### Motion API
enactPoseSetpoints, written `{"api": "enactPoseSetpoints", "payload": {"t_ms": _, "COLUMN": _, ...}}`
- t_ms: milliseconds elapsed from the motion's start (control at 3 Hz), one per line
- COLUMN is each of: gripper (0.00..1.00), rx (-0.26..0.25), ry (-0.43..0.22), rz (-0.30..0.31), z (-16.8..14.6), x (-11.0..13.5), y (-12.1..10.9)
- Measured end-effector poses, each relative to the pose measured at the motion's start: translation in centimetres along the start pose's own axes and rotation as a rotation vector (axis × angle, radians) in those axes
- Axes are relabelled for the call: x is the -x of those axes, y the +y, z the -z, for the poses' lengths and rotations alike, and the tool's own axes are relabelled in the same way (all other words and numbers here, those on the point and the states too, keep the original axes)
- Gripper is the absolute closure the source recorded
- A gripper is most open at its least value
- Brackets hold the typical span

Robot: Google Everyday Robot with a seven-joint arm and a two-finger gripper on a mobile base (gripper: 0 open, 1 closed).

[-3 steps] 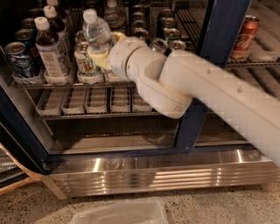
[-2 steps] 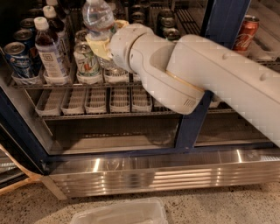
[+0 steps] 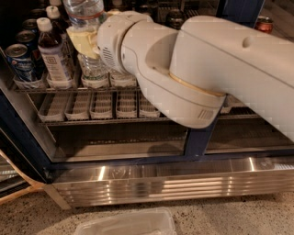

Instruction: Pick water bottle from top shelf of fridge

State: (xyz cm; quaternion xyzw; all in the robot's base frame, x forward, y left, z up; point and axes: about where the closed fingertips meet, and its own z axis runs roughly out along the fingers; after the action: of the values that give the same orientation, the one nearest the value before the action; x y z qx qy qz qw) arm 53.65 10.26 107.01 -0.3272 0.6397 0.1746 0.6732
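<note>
The water bottle [image 3: 85, 11], clear and ribbed with a pale label band, is lifted above the top shelf [image 3: 59, 88] at the upper left of the camera view; its cap is cut off by the frame's top edge. My gripper [image 3: 84, 37] is shut on its lower body, with one yellowish finger [image 3: 79, 40] showing at the front. My big white arm fills the upper right and hides much of the fridge [image 3: 197, 142]. The held bottle's clear lower end shows right below my gripper, with a can behind it.
A white-capped bottle of dark liquid [image 3: 52, 55] and a blue can [image 3: 19, 61] stand left on the shelf. A lower rack of bare trays [image 3: 92, 106] sits beneath. A red can [image 3: 262, 24] is far right. The steel base panel [image 3: 183, 176] and a clear plastic container [image 3: 124, 222] are below.
The water bottle has risen from the shelf in my gripper, up toward the frame's top edge. My arm has swung closer to the camera and fills more of the view.
</note>
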Motion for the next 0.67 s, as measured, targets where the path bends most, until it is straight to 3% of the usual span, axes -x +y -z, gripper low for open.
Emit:
{"api": "enactPoseSetpoints", "payload": {"t_ms": 333, "gripper": 1.0, "rx": 0.038, "ry": 0.02, "rz": -0.052, "z": 1.0, "x": -1.27, "y": 1.59}}
{"api": "enactPoseSetpoints", "payload": {"t_ms": 667, "gripper": 1.0, "rx": 0.05, "ry": 0.026, "rz": -0.054, "z": 0.99, "x": -1.52, "y": 2.24}}
